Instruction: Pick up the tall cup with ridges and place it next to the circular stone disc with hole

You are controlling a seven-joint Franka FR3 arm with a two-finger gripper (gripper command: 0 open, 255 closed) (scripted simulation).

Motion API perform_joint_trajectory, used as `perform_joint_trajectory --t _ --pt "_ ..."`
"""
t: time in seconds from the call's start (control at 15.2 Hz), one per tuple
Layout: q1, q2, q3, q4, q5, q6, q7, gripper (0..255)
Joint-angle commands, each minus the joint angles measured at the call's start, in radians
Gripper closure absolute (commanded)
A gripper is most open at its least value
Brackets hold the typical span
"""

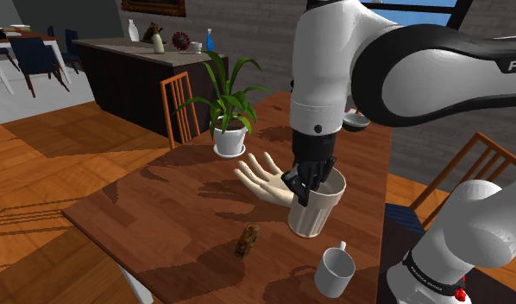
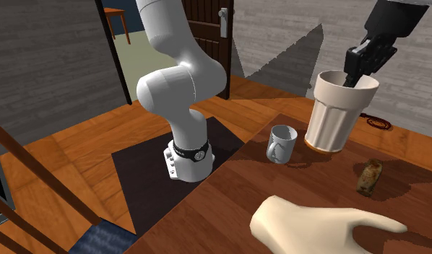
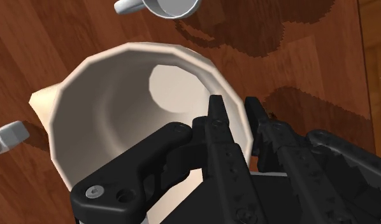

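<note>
Brown wood counter [image 1: 161, 216] carries everything you have to work with, and the one tall cup [image 1: 317, 212] is on the side nearest the stand. The cup is cream, ridged and wider at the mouth, and it leans a little in the shoulder view. Your tool [image 1: 310, 192] is clamped on its rim. In the wrist view one finger [image 3: 213, 124] sits inside the cup and the other outside, with the wall pinched between them. You cannot tell whether the base touches the wood or hangs just above it.

One disc [image 1: 247, 240], small, brown and rough, stands on edge near the cup, toward the shoulder view's left and apart from it. One white mug [image 1: 336, 270] sits near the cup on the stand's side, close to the counter's edge. One pale hand model [image 1: 263, 181] lies palm up just behind the cup, its wrist end hidden by it.

Farther back you have one potted plant [image 1: 229, 104] and one bowl [image 1: 355, 122] by the far edge. Two wooden chairs stand at the counter, one [image 1: 180, 108] beyond the plant and one [image 1: 472, 168] at the shoulder view's right.

Bare wood spreads from the disc toward the shoulder view's left, out to the counter's corner. The strip between disc and mug is bare too. The counter's edge runs close past the cup on the shoulder view's right.
</note>
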Motion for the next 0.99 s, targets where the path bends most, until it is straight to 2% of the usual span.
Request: perform_joint_trajectory --t 0.0,0.92 --pt "0.001 0.002 0.006 -0.024 0.003 0.027 -0.001 255" --pt "0.005 0.037 0.057 -0.182 0.023 0.220 -0.005 255"
